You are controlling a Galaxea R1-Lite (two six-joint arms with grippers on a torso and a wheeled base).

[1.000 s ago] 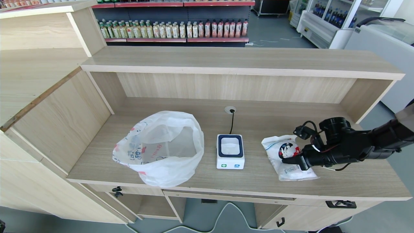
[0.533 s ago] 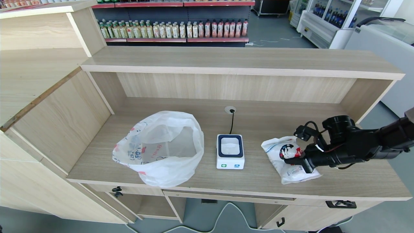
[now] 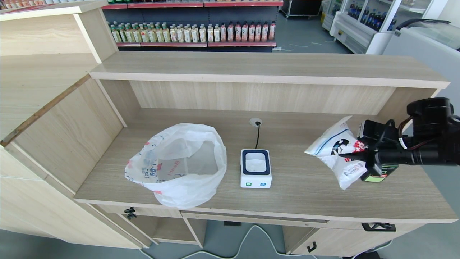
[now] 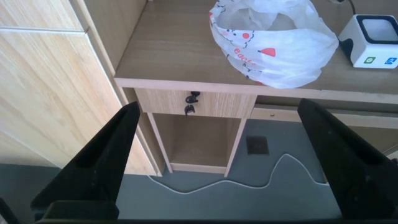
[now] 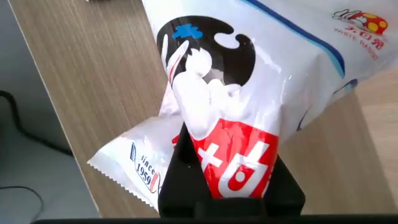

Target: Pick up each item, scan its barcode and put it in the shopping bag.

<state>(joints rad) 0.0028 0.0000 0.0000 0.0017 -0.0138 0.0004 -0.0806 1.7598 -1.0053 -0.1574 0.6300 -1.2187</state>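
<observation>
While aloft, packet (image 3: 332,144) above counter (image 3: 298,196)

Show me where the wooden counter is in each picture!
Head view: counter across the middle, under the bag and scanner.
Left wrist view: counter beneath the same bag, above the drawer.
Right wrist view: counter behind the snack packet.
Shared landmark: the bag, in head and left wrist views.

Your left gripper (image 4: 217,112): fingers (image 4: 102,155) spread wide, holding nothing, out in front of the counter (image 4: 168,50).
On the counter: one white shopping bag (image 4: 273,43), mouth open; one white scanner (image 4: 373,46) just beside it.
Under the counter: one drawer (image 4: 217,104) with a key (image 4: 193,102); one white cable (image 4: 249,180) on the floor.
</observation>
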